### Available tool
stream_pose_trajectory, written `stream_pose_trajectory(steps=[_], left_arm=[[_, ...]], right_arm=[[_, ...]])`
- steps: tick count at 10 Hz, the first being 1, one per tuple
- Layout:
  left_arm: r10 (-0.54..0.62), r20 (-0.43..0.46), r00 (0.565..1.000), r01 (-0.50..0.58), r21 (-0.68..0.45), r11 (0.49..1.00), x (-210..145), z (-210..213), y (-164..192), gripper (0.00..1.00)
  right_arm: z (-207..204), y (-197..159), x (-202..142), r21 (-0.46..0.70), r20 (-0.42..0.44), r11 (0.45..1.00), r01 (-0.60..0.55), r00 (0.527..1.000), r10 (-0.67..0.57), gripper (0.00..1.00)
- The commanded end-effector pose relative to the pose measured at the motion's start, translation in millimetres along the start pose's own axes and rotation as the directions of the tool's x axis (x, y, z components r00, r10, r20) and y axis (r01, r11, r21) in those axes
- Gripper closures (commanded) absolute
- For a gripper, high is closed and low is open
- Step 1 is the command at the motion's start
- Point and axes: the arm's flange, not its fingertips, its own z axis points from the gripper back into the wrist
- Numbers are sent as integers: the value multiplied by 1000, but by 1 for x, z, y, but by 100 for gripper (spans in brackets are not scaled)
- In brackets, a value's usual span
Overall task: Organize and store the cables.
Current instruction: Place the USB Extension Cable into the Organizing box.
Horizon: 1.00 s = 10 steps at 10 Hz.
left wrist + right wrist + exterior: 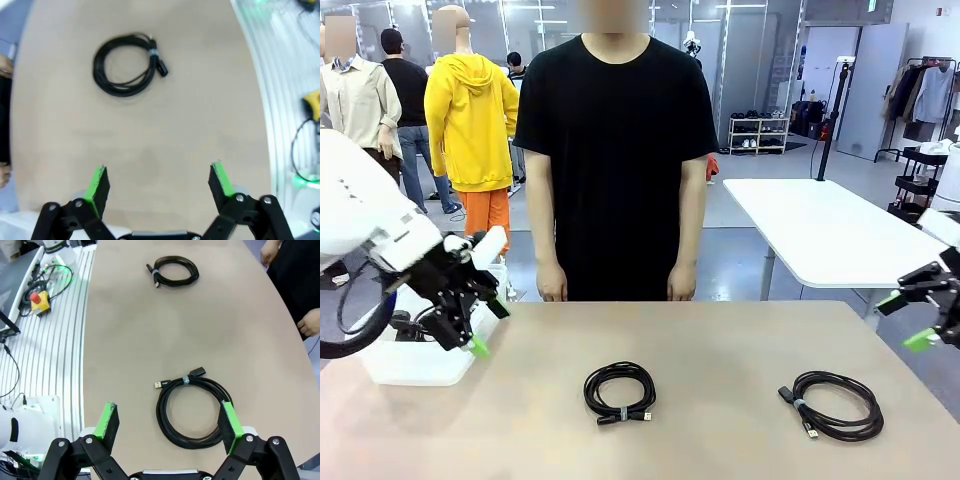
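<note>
Two cables: we see both lying flat on the tan tabletop [720,335], well apart from each other, each a round black coil bound by a small tie.
Middle cable [620,392]: it lies at the lower centre of the front view, with its plug ends at the near side of the coil. In the left wrist view we find it at the upper left, far from the green pads [95,182].
Right-hand cable [832,405]: it lies at the lower right of the front view. In the right wrist view it sits at the lower centre, seen between the two pads, with bare tabletop around it.
Left jaws: spread wide with nothing between them. We see them at the middle left of the front view, above the tabletop's left edge.
Right jaws: also wide apart and holding nothing, at the right edge of the front view, beside the tabletop's right side.
White bin [415,365]: at the left edge, partly behind the left jaws.
Person [615,150]: in a black T-shirt, standing at the far side, upper centre, both hands hanging down and touching nothing.
</note>
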Motion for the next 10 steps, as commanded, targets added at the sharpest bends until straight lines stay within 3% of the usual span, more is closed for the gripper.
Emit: stream_pose_trajectory(steps=[1,3,4,5,6,7,10], left_arm=[[15,-78,997,-17,-29,999,20,-11,13,0],[-1,-126,992,-6,-60,998,31,-22,23,0],[3,-138,990,-12,-59,998,36,-25,25,0],[6,-157,988,-17,-71,997,42,-30,27,0],[-37,-110,993,21,-149,989,48,-32,24,0],[-10,-122,993,3,-58,998,33,-29,20,0],[-10,-122,993,3,-58,998,33,-29,20,0]], right_arm=[[2,6,-18,13,84,1000,-15,996,14,0],[15,10,-46,-23,111,1000,-17,994,19,0],[9,10,-21,2,54,1000,5,999,-6,0],[9,10,-21,2,54,1000,5,999,-6,0],[9,10,-21,2,54,1000,5,999,-6,0],[9,10,-21,2,54,1000,5,999,-6,0],[9,10,-21,2,54,1000,5,999,-6,0]])
